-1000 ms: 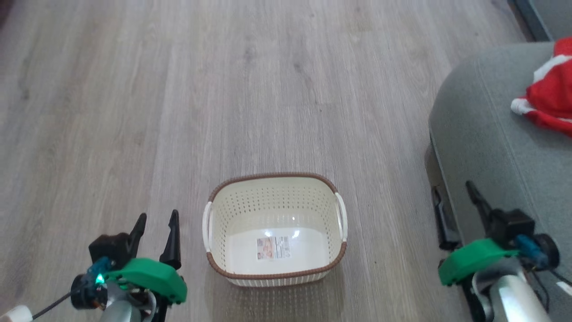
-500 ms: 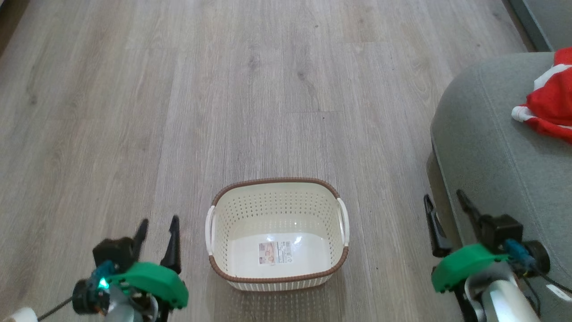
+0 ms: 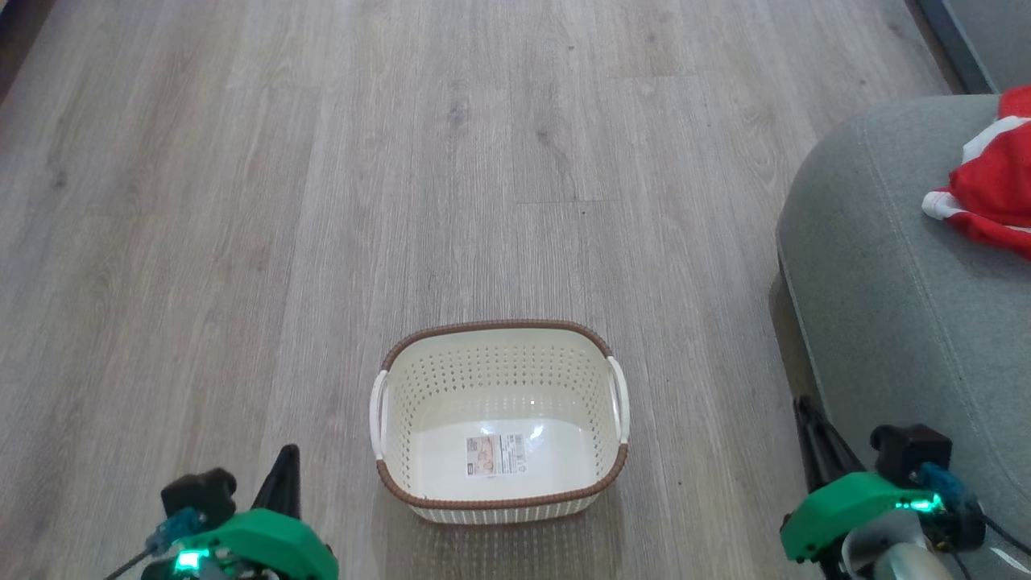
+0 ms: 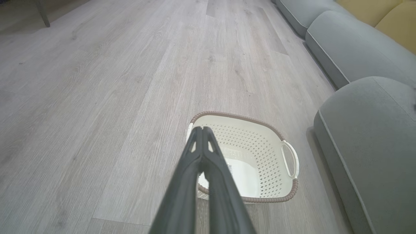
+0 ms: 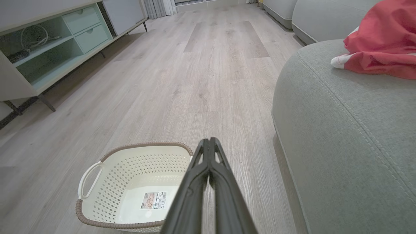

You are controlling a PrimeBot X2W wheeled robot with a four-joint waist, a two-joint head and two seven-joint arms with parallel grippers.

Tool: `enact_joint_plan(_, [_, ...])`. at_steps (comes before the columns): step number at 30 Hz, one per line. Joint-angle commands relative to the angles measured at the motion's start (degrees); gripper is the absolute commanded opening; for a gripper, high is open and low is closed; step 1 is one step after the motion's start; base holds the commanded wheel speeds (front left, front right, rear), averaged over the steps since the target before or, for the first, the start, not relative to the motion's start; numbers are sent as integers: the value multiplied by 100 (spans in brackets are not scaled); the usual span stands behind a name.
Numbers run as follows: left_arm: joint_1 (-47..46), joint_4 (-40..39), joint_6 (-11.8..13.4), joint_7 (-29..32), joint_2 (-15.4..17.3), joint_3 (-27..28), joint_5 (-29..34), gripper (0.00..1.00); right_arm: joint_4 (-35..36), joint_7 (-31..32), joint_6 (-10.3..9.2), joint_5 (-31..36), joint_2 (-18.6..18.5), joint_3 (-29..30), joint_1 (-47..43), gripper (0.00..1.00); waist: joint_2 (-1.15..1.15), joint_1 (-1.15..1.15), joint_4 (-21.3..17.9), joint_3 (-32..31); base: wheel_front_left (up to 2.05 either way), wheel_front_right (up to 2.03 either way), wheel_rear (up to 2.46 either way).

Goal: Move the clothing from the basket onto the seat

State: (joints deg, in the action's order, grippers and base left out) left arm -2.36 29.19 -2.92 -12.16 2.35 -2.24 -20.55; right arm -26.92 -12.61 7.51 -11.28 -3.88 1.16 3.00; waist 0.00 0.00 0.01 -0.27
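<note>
The left gripper (image 4: 202, 130) and right gripper (image 5: 209, 140) each have their fingers pressed together, holding nothing. Between them on the wood floor (image 3: 322, 201) stands the basket (image 3: 495, 325), its long axis across the head view, handles at either end, a label sticker (image 3: 494, 454) on its bottom. Farther right, the clothing (image 3: 995, 197) lies on the seat (image 3: 886, 266). The right wrist view adds a shelf unit (image 5: 48, 48); the left wrist view adds a yellow cushion (image 4: 383, 13).

The wood-look floor (image 3: 242, 201) bears the basket (image 3: 491, 374) beside the seat (image 3: 886, 282).
</note>
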Motion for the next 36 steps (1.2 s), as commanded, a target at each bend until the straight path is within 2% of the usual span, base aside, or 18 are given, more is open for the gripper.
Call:
enact_joint_plan(1, [-267,-223,-45,37,20,78,-209,0,237,41,0,-236,-1,37,251,0,0,0,0,2,0,0,0])
enact_joint_plan(36, [-293,-625,-170,582,30,311,-2321,0,569,597,-1,-2623,30,177,261,0,0,0,0,15,0,0,0])
